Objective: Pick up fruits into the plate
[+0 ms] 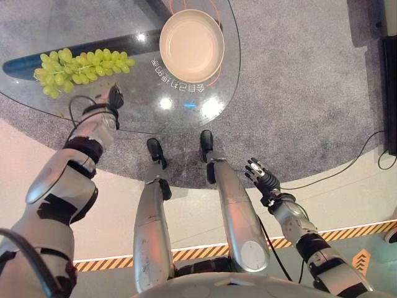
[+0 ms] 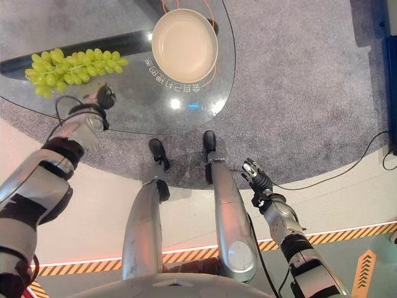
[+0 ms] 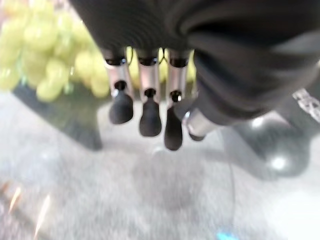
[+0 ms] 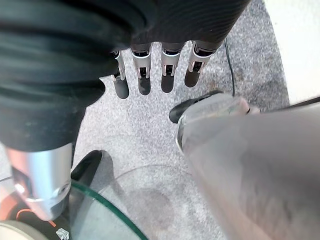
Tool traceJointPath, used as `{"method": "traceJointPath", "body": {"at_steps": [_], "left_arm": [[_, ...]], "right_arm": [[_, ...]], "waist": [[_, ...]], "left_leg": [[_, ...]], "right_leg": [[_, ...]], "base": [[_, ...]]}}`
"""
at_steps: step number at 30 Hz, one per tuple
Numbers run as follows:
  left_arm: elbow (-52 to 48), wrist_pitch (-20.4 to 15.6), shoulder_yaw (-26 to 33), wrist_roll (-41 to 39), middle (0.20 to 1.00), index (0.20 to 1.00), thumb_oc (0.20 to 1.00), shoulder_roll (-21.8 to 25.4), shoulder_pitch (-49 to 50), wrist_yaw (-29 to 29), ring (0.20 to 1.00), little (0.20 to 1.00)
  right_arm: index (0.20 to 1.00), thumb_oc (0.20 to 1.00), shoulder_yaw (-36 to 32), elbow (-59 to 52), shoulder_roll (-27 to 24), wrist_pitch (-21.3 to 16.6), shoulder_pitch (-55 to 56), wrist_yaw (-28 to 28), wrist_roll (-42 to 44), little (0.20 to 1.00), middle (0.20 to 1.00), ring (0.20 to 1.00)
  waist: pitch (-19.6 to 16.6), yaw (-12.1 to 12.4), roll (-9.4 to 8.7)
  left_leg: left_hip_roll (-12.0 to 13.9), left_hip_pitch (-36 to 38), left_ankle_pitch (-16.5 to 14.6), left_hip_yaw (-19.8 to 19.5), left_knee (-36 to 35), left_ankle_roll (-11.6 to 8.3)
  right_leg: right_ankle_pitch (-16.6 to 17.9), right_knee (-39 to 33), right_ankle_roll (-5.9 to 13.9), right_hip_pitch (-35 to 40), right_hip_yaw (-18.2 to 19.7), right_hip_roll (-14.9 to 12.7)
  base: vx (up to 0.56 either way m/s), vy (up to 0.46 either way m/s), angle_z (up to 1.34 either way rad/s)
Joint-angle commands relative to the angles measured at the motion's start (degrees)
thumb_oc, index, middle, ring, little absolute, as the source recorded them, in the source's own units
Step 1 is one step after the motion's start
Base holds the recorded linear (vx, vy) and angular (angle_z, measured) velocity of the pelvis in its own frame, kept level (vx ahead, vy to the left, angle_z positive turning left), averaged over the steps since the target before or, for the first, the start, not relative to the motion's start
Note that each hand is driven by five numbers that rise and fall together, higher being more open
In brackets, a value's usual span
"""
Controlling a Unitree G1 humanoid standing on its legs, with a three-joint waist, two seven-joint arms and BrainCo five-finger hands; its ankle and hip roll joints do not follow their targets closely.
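A bunch of green grapes (image 1: 80, 67) lies on the left part of the glass table (image 1: 136, 102). An empty beige plate (image 1: 191, 45) stands on the table's right part, well apart from the grapes. My left hand (image 1: 115, 97) hovers over the table's near edge, just short of the grapes, with nearly closed fingers (image 3: 150, 112) holding nothing; the grapes (image 3: 45, 55) show past them. My right hand (image 1: 262, 175) hangs low off the table beside my right leg, its fingers (image 4: 145, 80) spread and empty.
The table stands on grey carpet (image 1: 298, 74), and a dark base (image 1: 37, 59) shows through the glass under the grapes. A black cabinet (image 1: 389, 93) stands at the right edge. Striped tape (image 1: 205, 251) crosses the floor close to me.
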Motion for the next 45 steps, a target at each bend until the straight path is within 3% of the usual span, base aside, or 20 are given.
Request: {"method": "traceJointPath", "body": {"at_steps": [1, 3, 5, 7, 8, 11, 14, 17, 20, 26, 31, 33, 34, 40, 41, 45], "left_arm": [[-2.71, -2.14, 3.01, -2.06, 0.200, 0.200, 0.200, -0.17, 3.37, 2.67, 0.200, 0.200], [-3.64, -3.67, 4.13, -5.78, 1.000, 1.000, 1.000, -0.44, 4.39, 4.08, 1.000, 1.000], [-4.76, -5.43, 5.62, -9.42, 1.000, 1.000, 1.000, -0.99, 5.81, 4.27, 1.000, 1.000], [-6.65, -10.34, 9.87, -15.88, 1.000, 1.000, 1.000, -2.51, 10.19, 4.55, 1.000, 1.000], [-6.72, -10.47, 10.09, -15.99, 1.000, 1.000, 1.000, -2.64, 10.53, 4.37, 1.000, 1.000], [-8.11, -15.93, 14.61, -22.62, 1.000, 1.000, 1.000, -6.49, 19.09, 3.15, 1.000, 1.000], [-9.02, -16.91, 16.64, -25.39, 1.000, 1.000, 1.000, -9.22, 24.38, 2.04, 1.000, 1.000], [-9.11, -16.56, 17.83, -26.49, 1.000, 1.000, 1.000, -13.35, 31.67, 0.73, 1.000, 1.000], [-6.57, -15.26, 18.54, -25.72, 1.000, 1.000, 1.000, -17.14, 38.08, -2.15, 1.000, 1.000], [7.59, -11.68, 20.79, -25.96, 1.000, 1.000, 1.000, -22.12, 46.64, -5.98, 1.000, 1.000], [8.89, -10.13, 21.04, -26.77, 1.000, 1.000, 1.000, -22.35, 47.21, -5.95, 1.000, 1.000], [15.23, -4.80, 27.11, -24.27, 1.000, 1.000, 1.000, -23.07, 52.33, -8.42, 1.000, 1.000], [15.61, -5.23, 27.39, -23.38, 1.000, 1.000, 1.000, -23.05, 52.92, -8.67, 1.000, 1.000], [15.80, -7.45, 27.54, -21.21, 1.000, 1.000, 1.000, -22.96, 54.16, -9.10, 1.000, 1.000], [15.48, -7.40, 27.05, -20.04, 1.000, 1.000, 1.000, -22.75, 53.79, -8.98, 1.000, 1.000], [14.44, -7.81, 25.68, -20.68, 1.000, 1.000, 1.000, -21.93, 53.13, -8.86, 1.000, 1.000]], "right_arm": [[1.000, 1.000, -1.47, -1.92, -1.10, -0.97, 4.35, 0.75, -0.60, 1.000, 1.000, 1.000], [1.000, 1.000, -1.28, -1.75, -0.72, -0.99, 4.37, 0.38, -0.90, 1.000, 1.000, 1.000], [1.000, 1.000, -1.37, -1.00, -0.31, -1.09, 4.45, 0.35, -1.45, 1.000, 1.000, 1.000], [1.000, 1.000, -1.96, 0.02, 0.27, -0.62, 4.44, -0.56, -2.77, 1.000, 1.000, 1.000], [1.000, 1.000, -2.05, 0.16, 0.30, -0.56, 4.43, -0.60, -2.87, 1.000, 1.000, 1.000], [1.000, 1.000, -4.27, 4.46, 0.72, 0.28, 3.89, -0.48, -4.32, 1.000, 1.000, 1.000], [1.000, 1.000, -5.47, 6.92, 1.07, 0.75, 3.45, -0.63, -5.99, 1.000, 1.000, 1.000], [1.000, 1.000, -6.36, 10.05, 1.66, 1.25, 3.56, -1.37, -8.54, 1.000, 1.000, 1.000], [1.000, 1.000, -7.57, 14.58, 2.28, 1.62, 4.46, -0.85, -11.41, 1.000, 1.000, 1.000], [1.000, 1.000, -9.41, 23.79, 3.80, 1.90, 6.42, 0.79, -18.56, 1.000, 1.000, 1.000], [1.000, 1.000, -9.54, 24.55, 4.04, 1.77, 6.57, 0.88, -19.12, 1.000, 1.000, 1.000], [1.000, 1.000, -10.21, 27.46, 6.06, 2.23, 8.03, -0.51, -22.42, 1.000, 1.000, 1.000], [1.000, 1.000, -10.38, 27.75, 6.39, 2.20, 8.29, -0.90, -22.66, 1.000, 1.000, 1.000], [1.000, 1.000, -11.55, 29.01, 7.65, 1.61, 9.33, -2.49, -22.58, 1.000, 1.000, 1.000], [1.000, 1.000, -11.67, 28.59, 8.07, 1.64, 9.50, -3.23, -22.10, 1.000, 1.000, 1.000], [1.000, 1.000, -12.09, 28.18, 7.81, 2.29, 10.10, -3.14, -22.18, 1.000, 1.000, 1.000]], "waist": [[-1.69, 0.37, 1.53], [-1.69, 0.65, 1.62], [-1.69, 0.92, 1.83], [-1.69, 1.66, 2.48], [-1.69, 1.71, 2.53], [-1.69, 3.44, 3.62], [-1.69, 4.67, 4.31], [-2.40, 6.35, 4.97], [-5.37, 7.86, 5.17], [-11.41, 9.94, 3.94], [-11.87, 10.12, 3.70], [-14.90, 11.36, 2.05], [-15.24, 11.47, 1.82], [-16.83, 11.80, 1.31], [-17.01, 11.45, 1.63], [-16.90, 10.05, 3.15]], "left_leg": [[-3.65, 2.80, -9.59, 2.76, 3.15, 2.64], [-3.59, 3.89, -9.42, 2.71, 2.31, 2.51], [-3.57, 5.19, -9.35, 2.59, 1.69, 2.42], [-3.61, 8.42, -8.99, 2.14, -0.22, 2.17], [-3.62, 8.73, -8.94, 2.10, -0.41, 2.15], [-3.82, 14.44, -8.52, 1.04, -3.19, 1.54], [-3.74, 17.83, -8.13, 0.28, -4.98, 1.07], [-3.73, 22.40, -7.72, -0.76, -7.46, 0.69], [-3.61, 26.03, -7.58, -1.27, -9.59, 0.53], [-3.97, 32.38, -8.27, -1.20, -12.30, 1.05], [-3.98, 32.69, -8.38, -1.15, -12.35, 1.16], [-4.51, 35.87, -9.83, -0.43, -12.95, 2.48], [-4.75, 36.32, -10.24, -0.42, -12.85, 2.90], [-6.64, 37.73, -12.78, -2.78, -11.26, 6.21], [-6.95, 38.18, -13.10, -3.15, -11.22, 7.17], [-6.74, 40.86, -14.27, -1.86, -11.91, 8.04]], "right_leg": [[1.40, -7.46, 0.65, 3.00, 3.03, 5.87], [1.38, -8.06, 0.75, 3.98, 3.08, 5.86], [1.24, -8.52, 0.84, 5.24, 3.09, 5.85], [1.00, -9.93, 1.13, 8.38, 2.70, 5.51], [0.98, -10.03, 1.14, 8.67, 2.64, 5.48], [0.58, -12.01, 1.66, 14.52, 1.26, 4.07], [0.64, -13.61, 1.85, 18.25, 0.30, 3.24], [0.47, -16.06, 1.95, 23.73, -1.19, 2.16], [0.57, -18.90, 2.18, 28.60, -2.55, 1.05], [1.22, -24.10, 2.95, 37.12, -4.80, -0.39], [1.35, -24.41, 3.06, 37.57, -4.93, -0.50], [2.11, -25.43, 4.23, 40.58, -4.64, -1.63], [2.01, -25.05, 4.43, 40.78, -4.35, -1.83], [-0.51, -18.98, 4.89, 40.88, -0.13, -1.84], [1.11, -12.92, 5.45, 39.19, 0.31, -2.32], [3.79, -1.59, 6.10, 33.78, -0.59, -2.65]], "base": [[-0.04, 0.004, 0.00], [-0.02, 0.001, 0.01], [0.00, 0.000, 0.00], [0.00, 0.000, 0.00], [0.00, 0.000, 0.00], [0.02, 0.038, 0.05], [0.00, 0.028, 0.12], [0.01, 0.026, 0.25], [0.08, 0.044, 0.14], [0.12, 0.076, 0.20], [0.04, 0.023, 0.12], [0.24, 0.259, 0.24], [0.26, 0.337, 0.18], [0.11, 0.190, -0.01], [0.06, 0.192, -0.13], [0.09, 0.227, -0.05]]}}
